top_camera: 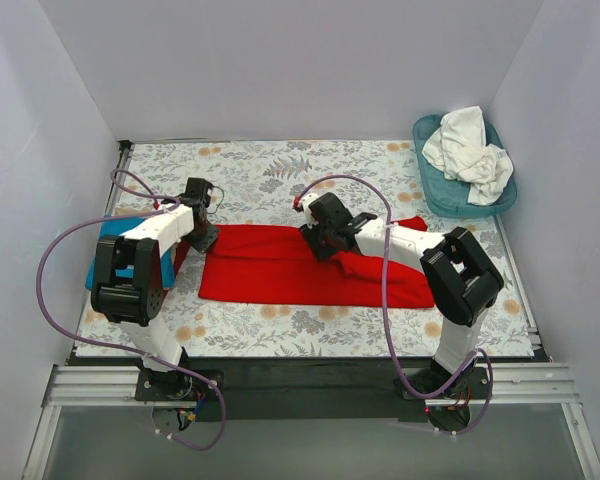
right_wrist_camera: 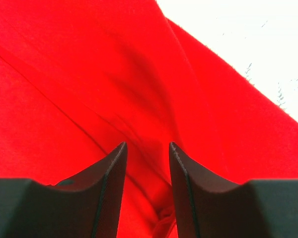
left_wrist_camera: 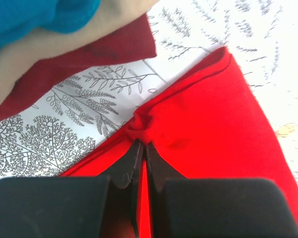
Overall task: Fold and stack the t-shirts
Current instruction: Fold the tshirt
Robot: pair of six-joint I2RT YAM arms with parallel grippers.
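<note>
Seen from above, two robot arms are bolted at the 6 o'clock edge of a table covered with a floral table cloth (top_camera: pixel 280 165).

A red t-shirt (top_camera: pixel 280 270) lies folded into a long band across the middle of the table, running from 9 o'clock to 3 o'clock.

The left gripper (top_camera: pixel 202 238) sits at the band's 9 o'clock end. Its wrist camera shows the left gripper (left_wrist_camera: pixel 141 144) with its jaws pressed together, pinching a small bunched-up tuft of the red t-shirt (left_wrist_camera: pixel 213 139) at the cloth's edge.

The right gripper (top_camera: pixel 320 245) is down on the shirt near its far edge, at about 12 o'clock on the band. Its wrist camera shows the right gripper (right_wrist_camera: pixel 146 145) with jaws roughly half apart over the red t-shirt (right_wrist_camera: pixel 89 74). A soft ridge of cloth runs between them, but nothing is clearly gripped.

A turquoise t-shirt (top_camera: pixel 98 240) lies at the table's 9 o'clock edge, partly hidden under the left arm.

Farthest away, at the table's 1 o'clock corner, a teal basket (top_camera: pixel 427 190) holds crumpled white t-shirts (top_camera: pixel 470 150).
</note>
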